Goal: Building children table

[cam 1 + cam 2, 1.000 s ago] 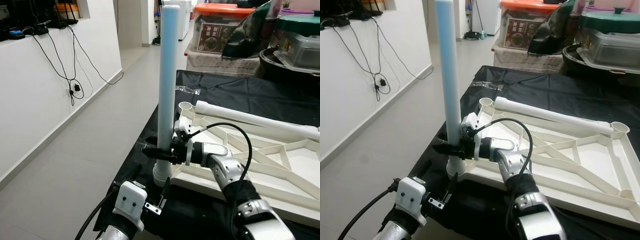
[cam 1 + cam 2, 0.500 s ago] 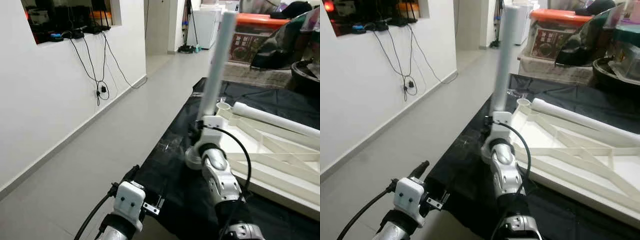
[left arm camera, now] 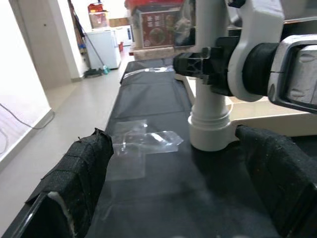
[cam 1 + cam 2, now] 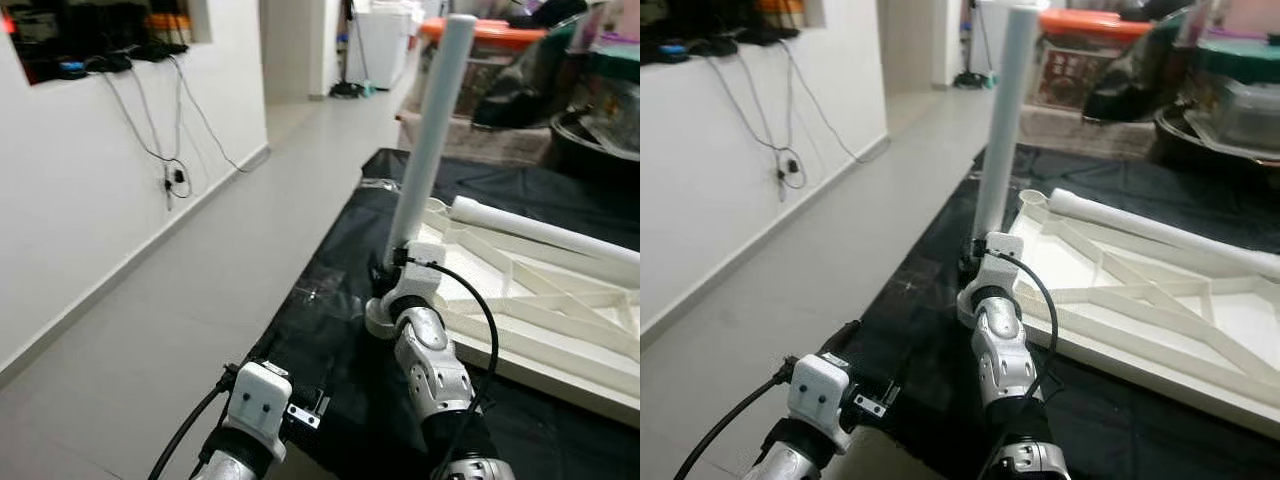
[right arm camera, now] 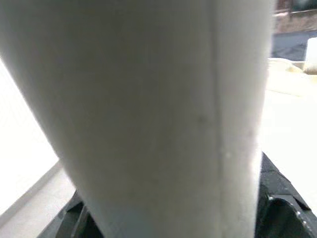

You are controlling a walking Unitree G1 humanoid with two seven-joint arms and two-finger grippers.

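- Table leg [image 4: 430, 120]: a long white tube, standing nearly upright with a slight tilt, its lower end seated in a round corner socket [image 3: 212, 133] of the white tabletop frame [image 4: 540, 300].
- Tabletop frame: lies flat, underside up with its ribs showing, on a black sheet [image 4: 330, 300] spread over the table.
- Second leg [image 4: 545, 230]: a white tube lying along the far edge of the frame, near another round socket [image 4: 1033, 199].
- Right pincer [image 4: 392, 268]: positioned at the base of the standing leg, just above the corner socket. The black fingers [image 3: 195, 62] are clamped on the leg from both sides; in the right wrist view the leg surface [image 5: 148, 109] sits directly against the camera.
- Right arm [image 4: 430, 370]: reaches forward from the robot to the leg, with a black cable [image 4: 480, 300] looping over the wrist.
- Left pincer [image 3: 173, 198]: held low over the black sheet, near the socket but not touching it. Its two padded fingers [image 3: 74, 183] are spread wide apart and hold nothing.
- Clear plastic bag [image 3: 143, 144]: lies flat on the black sheet, just beside the socket.
- Surroundings: a white wall [image 4: 100, 200] with hanging cables [image 4: 170, 150] on the robot's left; storage boxes [image 4: 1080, 60] stand beyond the sheet.
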